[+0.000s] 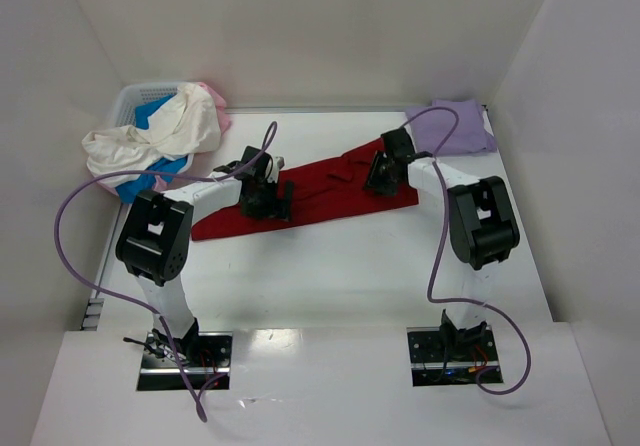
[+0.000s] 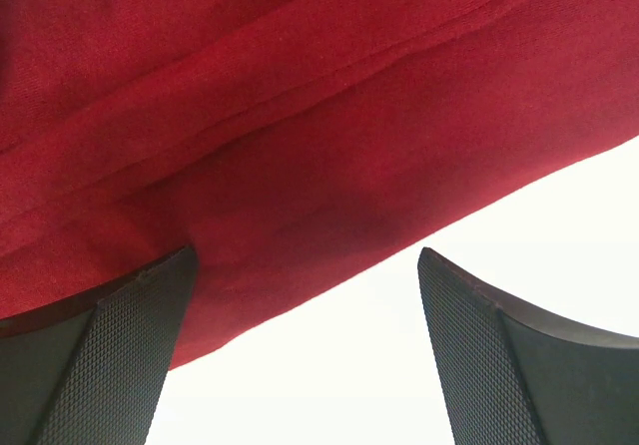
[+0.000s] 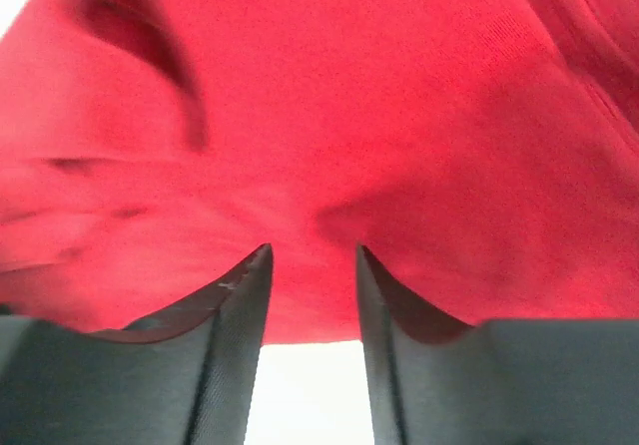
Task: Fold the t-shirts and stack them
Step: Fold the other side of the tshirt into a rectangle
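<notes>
**Red shirt [image 1: 330, 194] limp in a long strip, neither of my grippers holding it**

My left gripper [image 2: 305, 265] is spread as wide as it goes and grips nothing. In the left wrist view one finger [image 2: 120, 355] sits over the cloth at lower left, and the other is over bare table [image 1: 330, 276] at lower right. The shirt's edge runs diagonally between them. My right gripper [image 3: 312, 255] is only part open. White table shows in the narrow gap, the cloth lies just beyond the tips, and nothing is pinched.

The shirt looks thin, soft and light. It sags into shallow creases and a seam ridge crosses the upper half of the left wrist view. I expect it to droop from any single pinch and to drag a little on the table without sliding. Best to take it at the edge, where a finger can get under one layer, with one grip toward each end so the strip stays taut.

From above, it lies as a slanted band across mid-frame, from lower left to upper right. The table is white, smooth and slightly glossy, with open room below the shirt for folding.

Farther off, a lavender shirt [image 1: 455, 128] lies folded at upper right. At upper left a basket [image 1: 130, 98] spills cream [image 1: 180, 131], blue [image 1: 150, 116] and pink [image 1: 212, 96] shirts. White walls close in on three sides.
</notes>
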Robot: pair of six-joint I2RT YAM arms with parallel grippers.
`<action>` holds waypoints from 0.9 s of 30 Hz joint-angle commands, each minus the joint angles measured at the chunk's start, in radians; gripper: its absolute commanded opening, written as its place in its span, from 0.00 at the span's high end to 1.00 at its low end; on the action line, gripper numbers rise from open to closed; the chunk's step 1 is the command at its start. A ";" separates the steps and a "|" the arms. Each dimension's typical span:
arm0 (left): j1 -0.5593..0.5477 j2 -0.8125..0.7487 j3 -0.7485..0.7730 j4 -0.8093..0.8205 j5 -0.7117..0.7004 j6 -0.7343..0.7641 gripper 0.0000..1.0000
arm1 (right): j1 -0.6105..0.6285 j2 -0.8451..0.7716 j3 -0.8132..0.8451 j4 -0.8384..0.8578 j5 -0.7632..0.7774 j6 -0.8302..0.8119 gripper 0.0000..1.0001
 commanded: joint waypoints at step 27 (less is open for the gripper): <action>-0.009 0.060 -0.008 -0.116 0.009 -0.002 0.00 | 0.075 0.273 0.355 0.073 -0.125 0.027 0.74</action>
